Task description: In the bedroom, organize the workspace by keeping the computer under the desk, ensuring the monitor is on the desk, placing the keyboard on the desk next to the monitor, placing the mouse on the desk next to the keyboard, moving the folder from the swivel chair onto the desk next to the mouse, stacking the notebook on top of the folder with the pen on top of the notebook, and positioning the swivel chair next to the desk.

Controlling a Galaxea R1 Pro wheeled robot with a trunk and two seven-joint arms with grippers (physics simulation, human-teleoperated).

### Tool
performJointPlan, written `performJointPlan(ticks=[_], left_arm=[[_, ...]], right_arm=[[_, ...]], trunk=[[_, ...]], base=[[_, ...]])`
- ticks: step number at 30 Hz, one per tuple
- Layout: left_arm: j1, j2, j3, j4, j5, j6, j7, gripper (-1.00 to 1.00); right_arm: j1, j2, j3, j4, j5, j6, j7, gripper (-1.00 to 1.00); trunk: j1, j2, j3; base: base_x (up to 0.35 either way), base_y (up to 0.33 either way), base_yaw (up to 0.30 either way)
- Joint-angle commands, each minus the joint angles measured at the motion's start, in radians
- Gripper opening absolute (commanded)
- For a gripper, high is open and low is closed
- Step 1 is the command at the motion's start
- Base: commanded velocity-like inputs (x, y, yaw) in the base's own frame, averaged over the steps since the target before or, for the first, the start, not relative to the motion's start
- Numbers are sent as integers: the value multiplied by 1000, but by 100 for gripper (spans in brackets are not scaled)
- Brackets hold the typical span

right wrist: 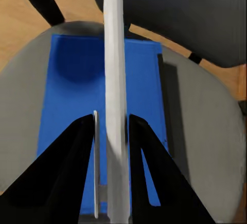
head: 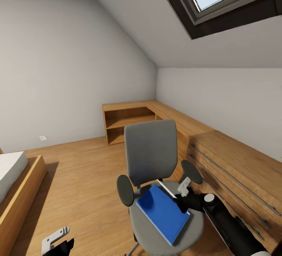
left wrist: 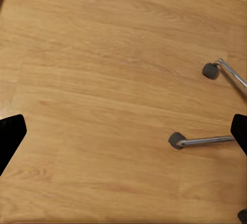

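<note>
We grip a thin white pen with the right tool [right wrist: 114, 131] above the folder [head: 163, 211] on the chair [head: 150, 158]; left tool [head: 58, 242] hangs released; next, carry it to the surface.

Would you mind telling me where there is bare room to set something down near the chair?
The dresser top right of the swivel chair lies bare, as does the corner shelf top behind. The seat is crowded by the blue folder.
</note>
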Motion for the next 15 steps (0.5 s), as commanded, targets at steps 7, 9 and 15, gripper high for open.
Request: performJointPlan(ticks=[7, 9, 15], left_arm=[[0, 1, -1, -1, 10, 1, 9, 100], [0, 1, -1, 1, 10, 1, 10, 100], [0, 0, -7, 36, 10, 1, 11, 100]], right_arm=[[44, 17, -89, -175, -4, 122, -147, -100], [49, 31, -105, -209, -15, 148, -199, -100], [56, 99, -212, -358, -58, 299, -392, -100]], trunk=[[-27, 49, 21], [-35, 63, 27], [-58, 105, 46]], base=[[-18, 0, 0], [-5, 0, 0], [-1, 0, 0]])
